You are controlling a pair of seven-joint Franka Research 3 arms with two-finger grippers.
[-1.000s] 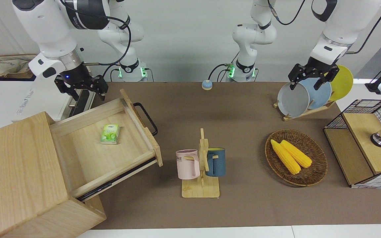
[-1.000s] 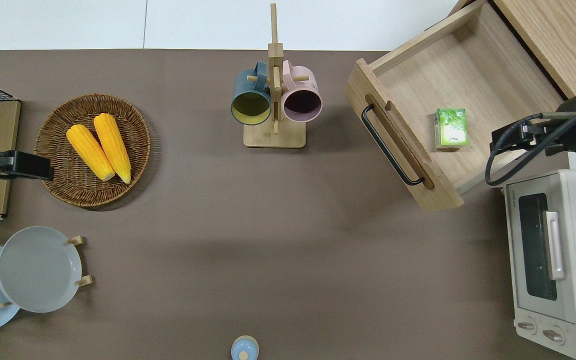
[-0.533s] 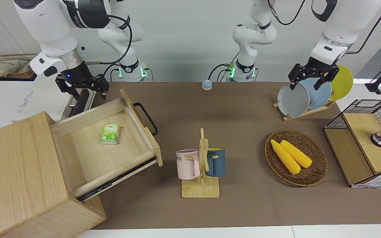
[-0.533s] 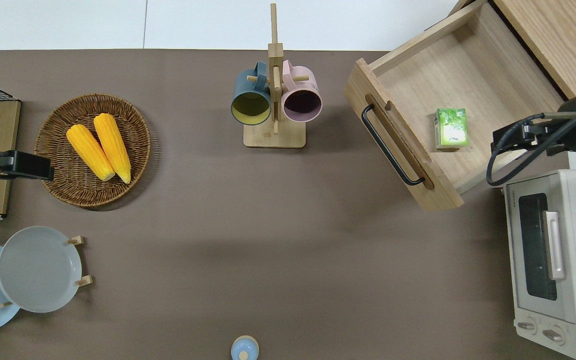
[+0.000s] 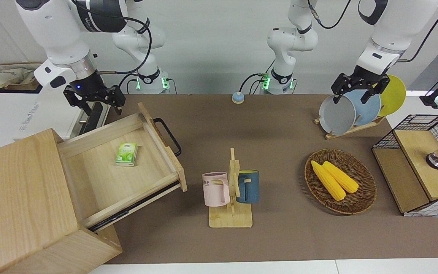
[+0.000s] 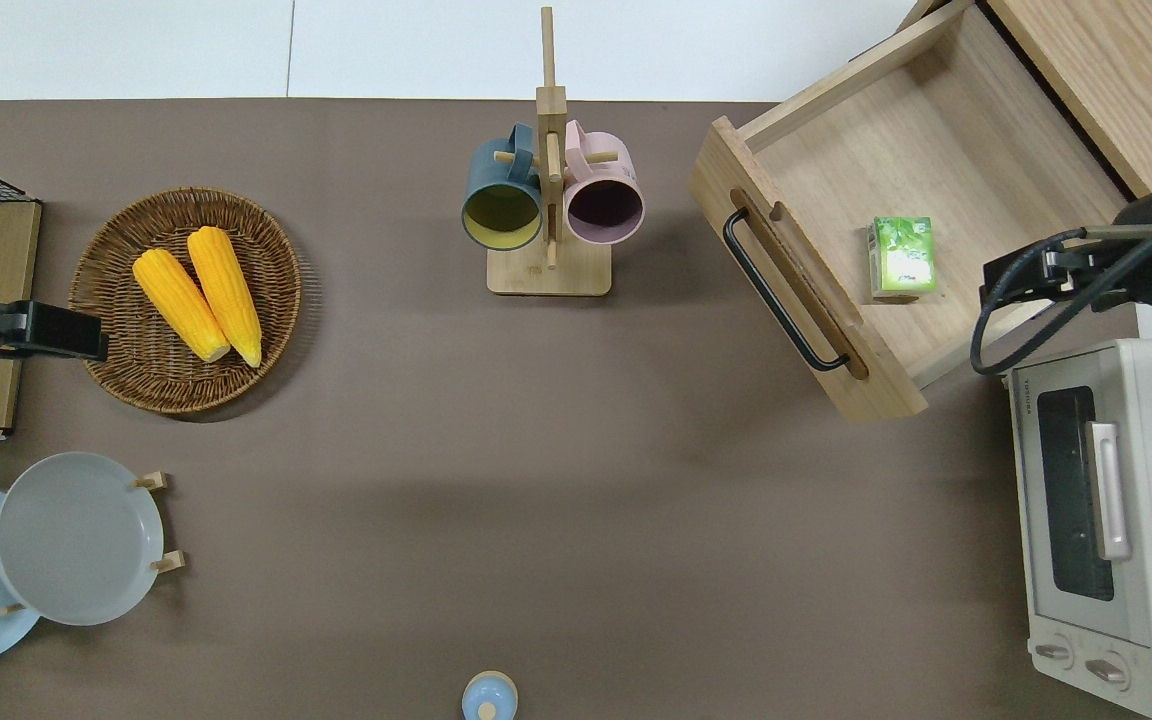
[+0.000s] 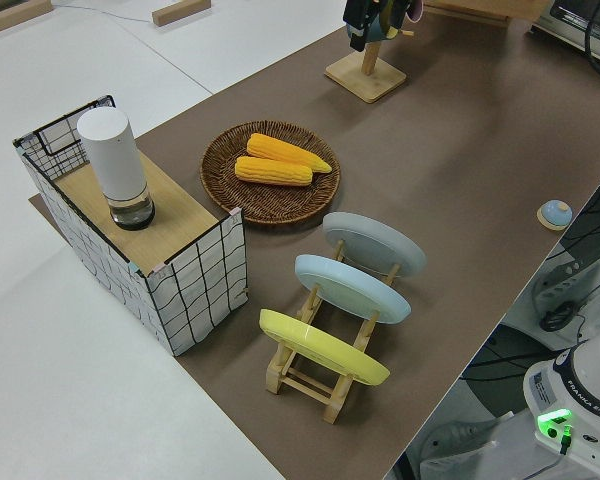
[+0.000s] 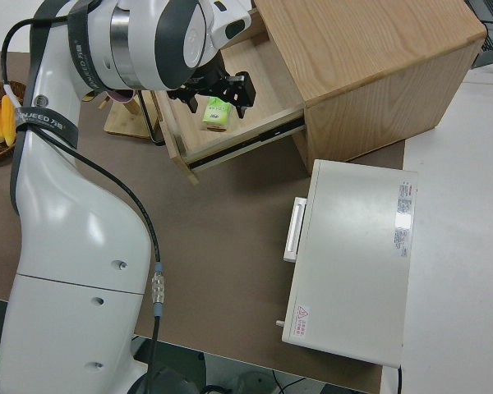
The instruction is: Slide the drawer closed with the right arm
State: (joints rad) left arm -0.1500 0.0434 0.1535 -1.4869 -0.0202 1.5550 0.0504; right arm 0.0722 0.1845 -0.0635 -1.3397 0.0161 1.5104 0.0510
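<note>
The drawer [image 5: 127, 160] is standing pulled well out of its box at the right arm's end of the table, its handle [image 5: 167, 136] facing the table's middle. The right gripper [image 5: 96, 101], fingers spread and empty, is hanging over the drawer's side wall nearer the robots, away from the handled front; the closing push has to run along the drawer's slide into the box. The left arm is parked.

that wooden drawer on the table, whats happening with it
The wide light-wood drawer with the black loop handle stands pulled far out of its pale wooden box, with a small green packet lying inside. The right arm's black end effector, fingers open, hangs over the drawer's edge nearest the white toaster oven, touching nothing. The drawer is not yet pushed. The left arm is parked.
</note>
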